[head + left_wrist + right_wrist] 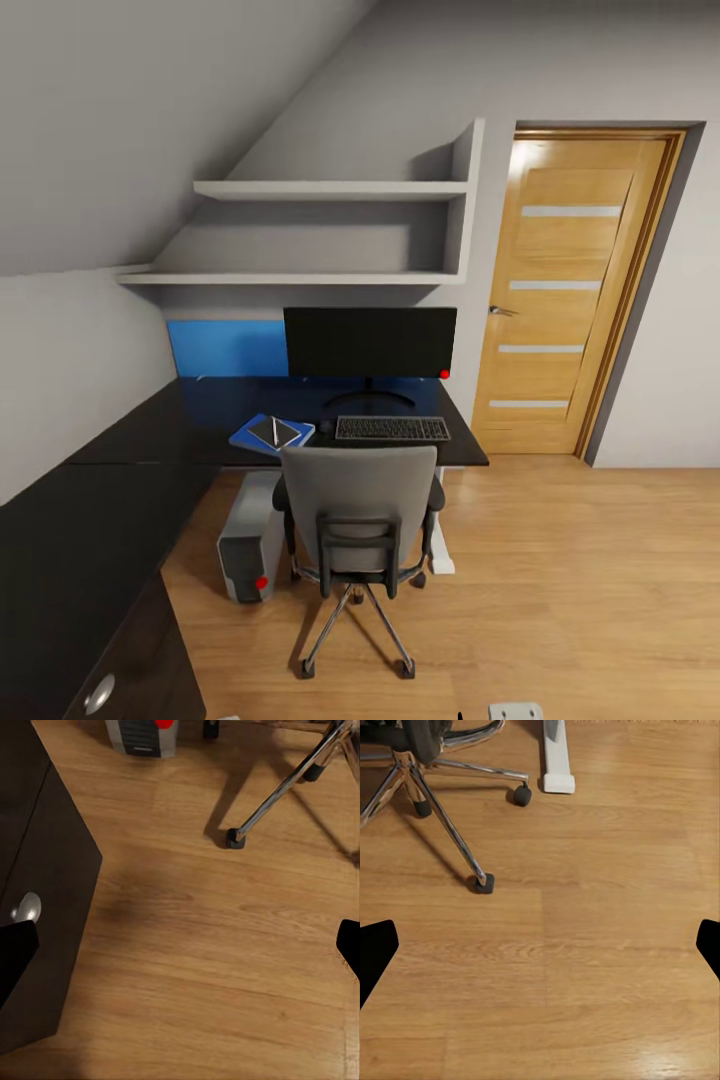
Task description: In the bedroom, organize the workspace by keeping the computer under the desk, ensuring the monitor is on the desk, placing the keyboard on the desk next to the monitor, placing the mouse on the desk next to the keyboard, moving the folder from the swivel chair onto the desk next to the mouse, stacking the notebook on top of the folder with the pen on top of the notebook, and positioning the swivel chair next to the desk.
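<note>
The black monitor (370, 342) stands at the back of the black L-shaped desk (190, 425). In front of it lies the keyboard (392, 428), with a small dark mouse (326, 427) at its left end. Left of the mouse is the blue folder (250, 436); the dark notebook (280, 432) lies on it, and the thin pale pen (274, 430) on that. The grey swivel chair (360, 500) is pushed up to the desk front. Under the desk stands the grey computer (250, 545) (142, 733). My left gripper (180, 952) and right gripper (540, 949) hang open over bare floor, holding nothing.
A black drawer unit with a silver knob (28, 907) stands close beside my left gripper. The chair's chrome spokes and casters (235, 838) (484, 883) reach toward both grippers. The desk's white foot (558, 776), a wooden door (570, 290) and wall shelves (330, 190) are nearby.
</note>
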Motion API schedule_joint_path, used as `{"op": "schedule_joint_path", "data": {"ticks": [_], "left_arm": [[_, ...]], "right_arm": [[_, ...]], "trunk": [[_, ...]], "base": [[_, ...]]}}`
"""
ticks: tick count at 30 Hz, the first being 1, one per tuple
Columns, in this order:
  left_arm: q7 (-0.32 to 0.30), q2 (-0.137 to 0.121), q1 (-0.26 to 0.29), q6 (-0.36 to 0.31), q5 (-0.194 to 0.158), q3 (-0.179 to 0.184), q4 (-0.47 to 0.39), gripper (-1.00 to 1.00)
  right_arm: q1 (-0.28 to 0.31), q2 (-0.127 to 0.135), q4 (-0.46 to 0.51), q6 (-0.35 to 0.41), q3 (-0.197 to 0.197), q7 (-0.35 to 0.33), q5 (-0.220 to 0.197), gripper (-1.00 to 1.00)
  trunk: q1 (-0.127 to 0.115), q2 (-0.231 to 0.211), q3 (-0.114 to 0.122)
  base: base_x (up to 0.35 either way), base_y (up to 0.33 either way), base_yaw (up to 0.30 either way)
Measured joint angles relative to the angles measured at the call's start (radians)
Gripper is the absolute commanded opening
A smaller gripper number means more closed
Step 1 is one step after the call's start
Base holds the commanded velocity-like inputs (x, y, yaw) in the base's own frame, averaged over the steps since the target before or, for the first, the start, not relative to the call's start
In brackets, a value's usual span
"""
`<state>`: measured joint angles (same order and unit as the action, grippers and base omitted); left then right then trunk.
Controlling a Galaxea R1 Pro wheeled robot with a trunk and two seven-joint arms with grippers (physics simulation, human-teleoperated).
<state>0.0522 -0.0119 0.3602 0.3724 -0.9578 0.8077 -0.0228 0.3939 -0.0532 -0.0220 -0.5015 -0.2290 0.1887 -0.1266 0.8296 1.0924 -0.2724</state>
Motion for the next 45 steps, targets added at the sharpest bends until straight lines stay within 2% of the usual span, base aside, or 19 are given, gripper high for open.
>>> {"op": "schedule_joint_path", "data": {"ticks": [10, 17, 19, 21, 25, 31, 36, 45], "left_arm": [[0.004, 0.004, -0.004, 0.003, -0.001, 0.001, 0.001, 1.00], [0.011, 0.001, -0.029, 0.000, -0.003, -0.001, 0.001, 1.00], [0.011, 0.000, -0.031, -0.006, -0.003, -0.001, 0.001, 1.00], [0.008, 0.000, -0.032, -0.045, -0.002, -0.001, 0.002, 1.00], [0.004, 0.000, -0.032, -0.158, 0.002, -0.001, 0.001, 1.00], [0.001, 0.005, -0.032, -0.233, 0.005, 0.000, 0.000, 1.00], [0.001, 0.004, -0.032, -0.262, 0.003, 0.000, 0.000, 1.00], [0.001, 0.002, -0.032, -0.271, 0.003, 0.000, 0.000, 1.00]], "right_arm": [[0.000, 0.000, 0.000, 0.000, 0.000, 0.000, 0.000, 1.00], [0.000, 0.000, 0.000, 0.000, 0.000, 0.000, 0.000, 1.00], [0.000, 0.000, 0.000, 0.000, 0.000, 0.000, 0.000, 1.00], [0.000, 0.000, 0.000, 0.000, 0.000, 0.000, 0.000, 1.00], [0.000, 0.000, 0.000, 0.000, 0.000, 0.000, 0.000, 1.00], [0.000, 0.000, 0.000, 0.000, 0.000, 0.000, 0.000, 1.00], [0.000, 0.000, 0.000, 0.000, 0.000, 0.000, -0.001, 1.00], [0.000, 0.000, 0.000, 0.000, 0.000, 0.000, 0.000, 1.00]], "trunk": [[-0.038, -0.070, 0.031], [-0.065, -0.119, 0.053], [-0.073, -0.133, 0.060], [-0.081, -0.147, 0.066], [-0.081, -0.147, 0.066], [-0.081, -0.147, 0.066], [-0.081, -0.147, 0.066], [-0.081, -0.147, 0.066]], "base": [[0.000, 0.000, 0.000], [0.000, 0.000, 0.000], [0.000, 0.000, 0.000], [0.000, 0.000, 0.000], [0.000, 0.000, 0.000], [0.000, 0.000, 0.000], [0.000, 0.000, 0.000], [0.000, 0.000, 0.000]]}}
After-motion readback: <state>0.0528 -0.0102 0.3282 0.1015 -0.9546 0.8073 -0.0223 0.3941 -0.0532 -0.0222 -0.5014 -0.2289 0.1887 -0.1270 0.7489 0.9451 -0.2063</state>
